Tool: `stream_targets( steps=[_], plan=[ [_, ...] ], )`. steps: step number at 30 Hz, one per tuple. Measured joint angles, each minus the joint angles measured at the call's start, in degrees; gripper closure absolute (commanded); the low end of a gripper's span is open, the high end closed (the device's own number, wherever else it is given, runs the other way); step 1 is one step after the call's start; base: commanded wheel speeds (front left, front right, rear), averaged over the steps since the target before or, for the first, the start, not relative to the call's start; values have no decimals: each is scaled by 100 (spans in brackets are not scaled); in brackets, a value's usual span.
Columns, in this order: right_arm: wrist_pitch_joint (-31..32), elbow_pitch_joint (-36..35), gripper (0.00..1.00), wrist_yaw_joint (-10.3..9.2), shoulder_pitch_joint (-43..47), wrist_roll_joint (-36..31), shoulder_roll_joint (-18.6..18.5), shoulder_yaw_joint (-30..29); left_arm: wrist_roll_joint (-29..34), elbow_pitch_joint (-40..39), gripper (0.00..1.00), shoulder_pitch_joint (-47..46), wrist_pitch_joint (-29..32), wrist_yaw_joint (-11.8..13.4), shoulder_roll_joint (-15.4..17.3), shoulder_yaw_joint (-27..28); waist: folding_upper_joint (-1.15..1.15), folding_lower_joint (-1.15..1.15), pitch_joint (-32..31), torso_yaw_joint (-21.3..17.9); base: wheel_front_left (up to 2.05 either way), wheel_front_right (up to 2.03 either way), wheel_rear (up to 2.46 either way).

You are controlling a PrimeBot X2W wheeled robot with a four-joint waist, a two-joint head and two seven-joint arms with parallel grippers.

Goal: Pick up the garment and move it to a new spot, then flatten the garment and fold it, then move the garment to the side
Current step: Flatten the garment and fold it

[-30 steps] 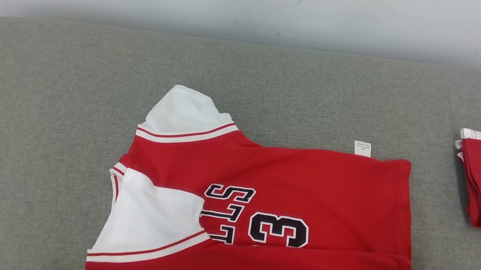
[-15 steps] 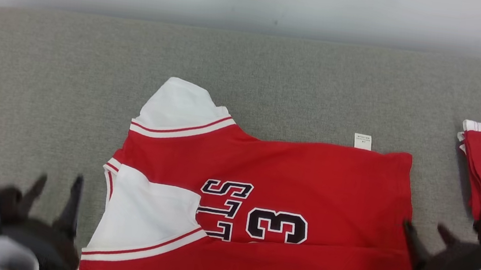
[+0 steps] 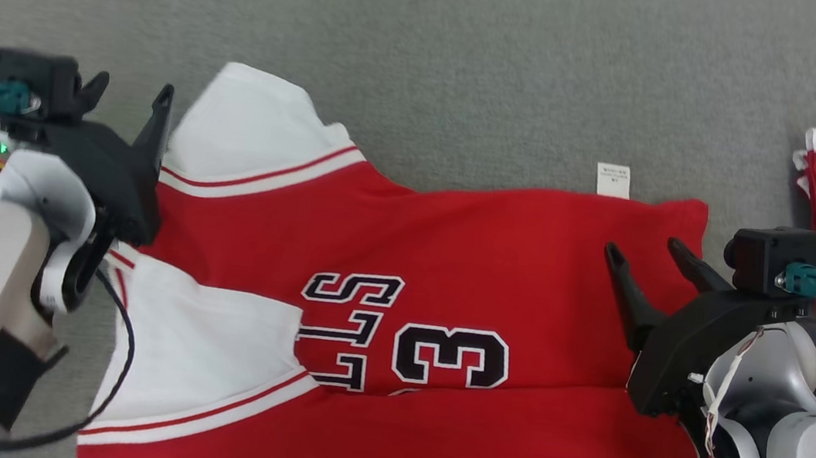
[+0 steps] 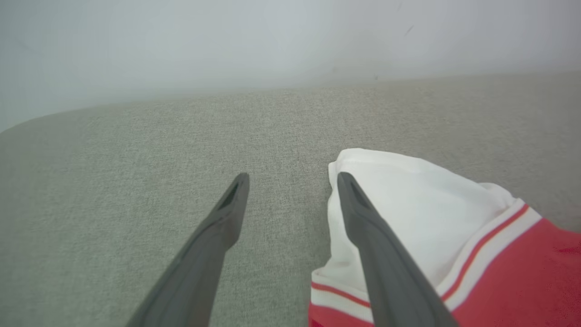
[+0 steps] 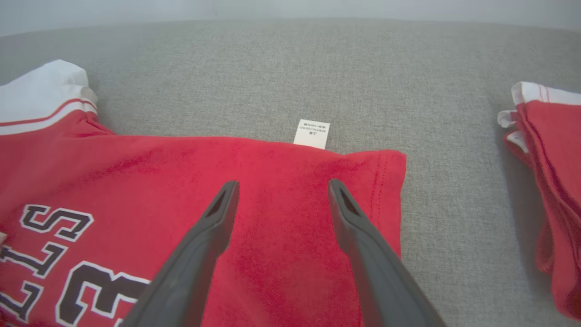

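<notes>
Fold step: jersey (image 3: 496, 271) flat, near edge already folded over. Left gripper (image 3: 128, 97) beside far sleeve (image 3: 256, 133), right gripper (image 3: 643, 252) over jersey's right end, both spread apart, empty. Next, likely: pinch far edge.

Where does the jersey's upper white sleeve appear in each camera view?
Head view: sleeve upper left of centre.
Left wrist view: sleeve right of centre, lower half.
Right wrist view: sleeve at the left edge, upper part.
Shared landmark: the striped trim bordering it.
</notes>
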Motion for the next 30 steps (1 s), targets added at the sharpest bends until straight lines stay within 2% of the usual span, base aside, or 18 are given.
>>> stream_targets(
  steps=[4,8,17,18,19,20,21,22,23,24,30],
  plan=[
    [-92,93,0,0,-92,-12,-26,14,146,670,0,-508,165,-213,-68,-237,0,0,279,-169,0,0,0],
    [-163,138,0,0,-87,-22,-21,-44,277,1222,0,-825,286,-242,-129,-380,0,0,495,-363,0,0,0],
    [-260,235,0,0,-65,-22,9,-91,149,1874,1,-1398,726,-550,-304,-517,0,-1,693,-647,0,0,0],
    [-261,249,0,0,-65,-22,18,-80,151,1909,43,-1410,728,-555,-314,-528,0,-1,683,-653,0,0,0],
    [-261,260,0,0,-66,-22,27,-68,158,1948,57,-1429,727,-552,-327,-538,0,-2,671,-661,0,0,0],
    [-263,270,0,0,-67,-23,35,-60,160,1990,62,-1452,726,-531,-346,-552,-1,-2,660,-668,0,0,0],
    [-263,280,0,0,-67,-23,36,-59,156,2041,61,-1471,734,-512,-368,-549,-1,-2,649,-674,0,0,0],
    [-264,288,0,0,-67,-23,35,-60,131,2091,55,-1486,751,-502,-391,-536,0,-2,637,-677,0,0,0],
    [-265,288,0,0,-66,-23,36,-63,102,2109,33,-1491,754,-495,-414,-514,0,-2,627,-678,0,0,0],
    [-265,288,0,0,-66,-23,37,-67,59,2124,0,-1493,746,-493,-426,-482,0,-2,618,-676,0,0,0],
    [-263,296,0,0,-20,-25,36,-80,36,2193,0,-1551,660,-403,-371,-435,0,-1,549,-656,0,0,0]
  ],
)
